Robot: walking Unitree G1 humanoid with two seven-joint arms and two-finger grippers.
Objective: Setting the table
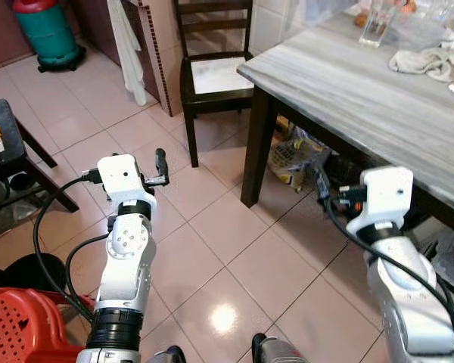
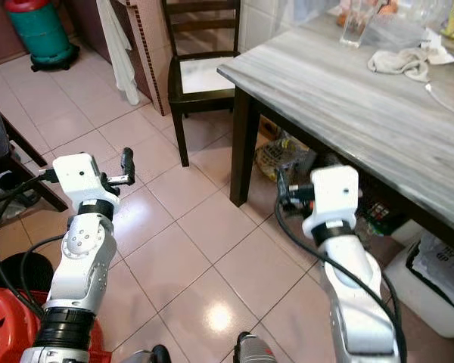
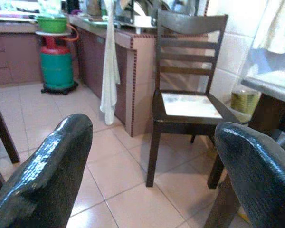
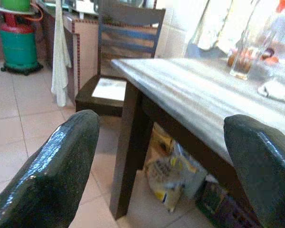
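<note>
At nine o'clock the left tool (image 1: 161,168) hangs over the pink tiled floor (image 1: 212,249), fingers spread wide, empty. At twelve stands a dark wooden chair (image 1: 212,72). The right tool (image 2: 281,189), parted and empty too, sits near the dark table leg (image 2: 242,151). At two o'clock the grey streaked surface (image 2: 348,98) carries a clear drinking glass (image 2: 353,30) — likely fragile and slippery, best gripped mid-wall — beside a soft crumpled cloth (image 2: 399,62).
</note>
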